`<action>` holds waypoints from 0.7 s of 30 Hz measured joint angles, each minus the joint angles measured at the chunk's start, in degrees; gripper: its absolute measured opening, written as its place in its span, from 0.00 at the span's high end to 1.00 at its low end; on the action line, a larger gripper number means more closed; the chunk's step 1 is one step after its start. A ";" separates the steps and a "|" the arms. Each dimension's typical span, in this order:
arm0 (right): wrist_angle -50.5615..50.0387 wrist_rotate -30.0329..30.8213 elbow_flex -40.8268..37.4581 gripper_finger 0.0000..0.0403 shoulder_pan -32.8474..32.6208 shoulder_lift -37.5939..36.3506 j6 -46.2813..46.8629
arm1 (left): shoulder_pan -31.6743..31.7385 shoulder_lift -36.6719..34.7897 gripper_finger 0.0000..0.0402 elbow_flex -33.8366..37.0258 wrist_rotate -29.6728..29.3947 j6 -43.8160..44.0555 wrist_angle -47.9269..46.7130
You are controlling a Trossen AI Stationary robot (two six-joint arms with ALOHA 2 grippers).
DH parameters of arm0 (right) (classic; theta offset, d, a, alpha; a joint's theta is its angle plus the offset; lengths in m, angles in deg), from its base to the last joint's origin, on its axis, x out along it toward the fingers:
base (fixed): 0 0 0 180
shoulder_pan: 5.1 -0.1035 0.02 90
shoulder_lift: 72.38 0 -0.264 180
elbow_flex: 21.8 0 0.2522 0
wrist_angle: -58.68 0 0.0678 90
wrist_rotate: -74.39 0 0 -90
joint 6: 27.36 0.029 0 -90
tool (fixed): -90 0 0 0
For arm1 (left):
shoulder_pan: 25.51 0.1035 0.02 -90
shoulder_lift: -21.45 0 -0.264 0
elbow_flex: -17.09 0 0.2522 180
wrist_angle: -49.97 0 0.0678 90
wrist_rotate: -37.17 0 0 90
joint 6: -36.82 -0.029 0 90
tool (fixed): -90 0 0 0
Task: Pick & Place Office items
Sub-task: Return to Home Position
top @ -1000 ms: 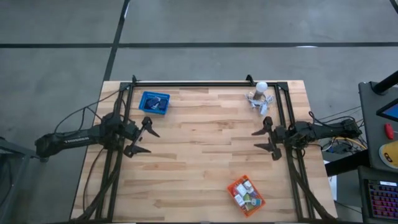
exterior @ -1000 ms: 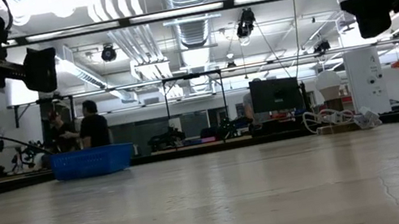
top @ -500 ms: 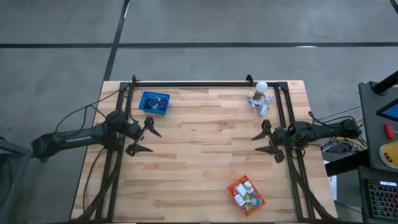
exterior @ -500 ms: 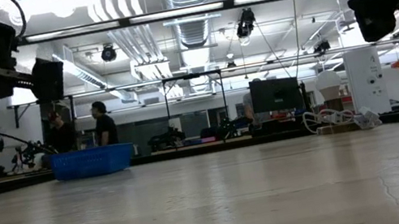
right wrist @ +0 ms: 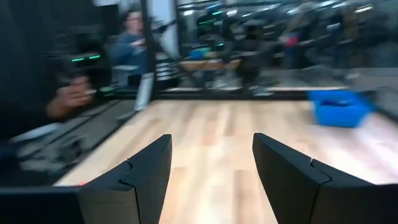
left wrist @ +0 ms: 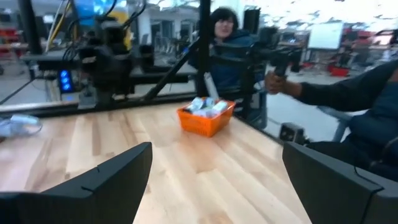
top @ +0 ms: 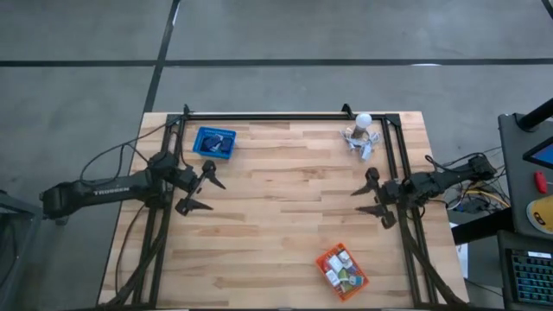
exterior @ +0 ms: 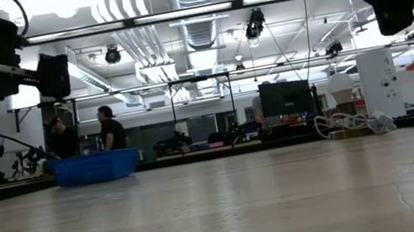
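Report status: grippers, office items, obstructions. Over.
Left gripper open, empty, near blue basket. Right gripper open, empty, at right edge. Office items in orange basket. Nothing blocking either arm.

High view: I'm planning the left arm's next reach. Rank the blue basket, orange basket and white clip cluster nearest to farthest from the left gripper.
1. The blue basket, beside the left gripper, upper left of the table.
2 and 3. The orange basket, lower right, and the white clip cluster, upper right: too close to call.
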 joint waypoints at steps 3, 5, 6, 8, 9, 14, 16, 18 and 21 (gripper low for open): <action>0.79 5.16 0.00 0.46 0.06 -0.02 -1.51 | 2.02 -2.46 0.09 0.00 4.08 1.34 -0.95; 0.87 6.08 0.00 0.46 0.06 0.18 -1.88 | 3.90 -4.86 0.09 0.00 8.24 2.11 -2.37; 0.87 6.11 0.00 0.46 0.06 0.28 -1.98 | 4.88 -6.23 0.09 0.00 10.15 2.57 -2.96; 0.87 6.19 0.00 0.46 0.06 0.44 -1.68 | 6.73 -9.29 0.09 0.00 12.50 3.79 -4.55; 0.88 6.31 0.00 0.46 0.06 0.47 -1.34 | 7.46 -10.99 0.09 0.00 12.80 4.47 -5.43; 1.16 8.36 0.00 0.46 0.06 0.68 -0.39 | 8.13 -19.24 0.09 0.00 6.95 4.92 -12.77; 1.23 8.99 0.00 0.46 0.06 0.68 -0.33 | 7.36 -21.73 0.09 0.00 2.58 3.46 -16.74; 1.29 9.94 0.00 0.46 0.06 0.69 -0.08 | 6.27 -23.49 0.09 0.00 -1.72 2.44 -19.88; 1.60 11.88 0.00 0.46 0.11 0.98 -0.09 | 4.85 -24.72 0.09 0.00 -5.68 2.93 -19.80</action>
